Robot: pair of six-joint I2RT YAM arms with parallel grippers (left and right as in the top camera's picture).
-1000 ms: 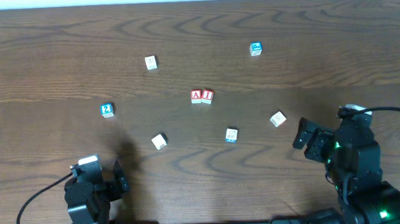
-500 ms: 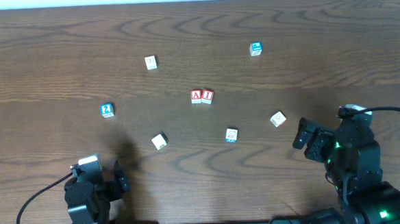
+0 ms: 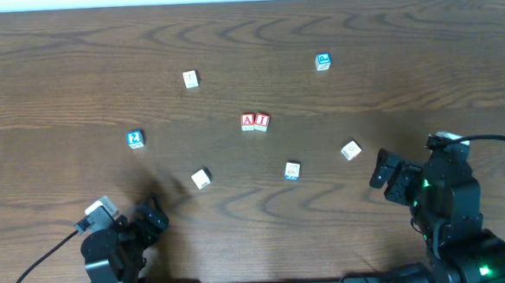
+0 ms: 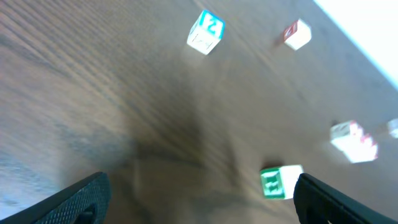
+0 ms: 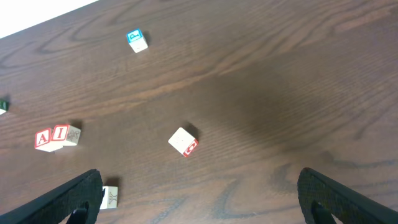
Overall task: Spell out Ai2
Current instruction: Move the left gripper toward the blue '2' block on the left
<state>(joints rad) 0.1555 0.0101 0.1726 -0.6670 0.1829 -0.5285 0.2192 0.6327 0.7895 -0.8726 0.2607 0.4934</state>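
My left tool has swung a little since half a second ago. It now points up and to the right across the table, while my right tool has not stirred. Both sit at the table's near edge. The left tool's fingers stand wide apart with nothing between them. The right tool is spread just as wide and also holds nothing.

Nearest ahead of the left tool lies a pale cube, which shows a green face in the left wrist view. At about the same depth to the right sits a bluish-edged cube. Beyond that, near the right tool, is a tilted pale cube with a red mark on one side.

A step farther out, on the left, the blue "2" cube lies alone, well apart from the red ones. In the middle of the table the red "A" cube and the red "I" cube touch side by side, with A on the left (reading "AI").

Farthest off are a far pale cube and, to the right, another blue cube, whose mark is too small for me to read.
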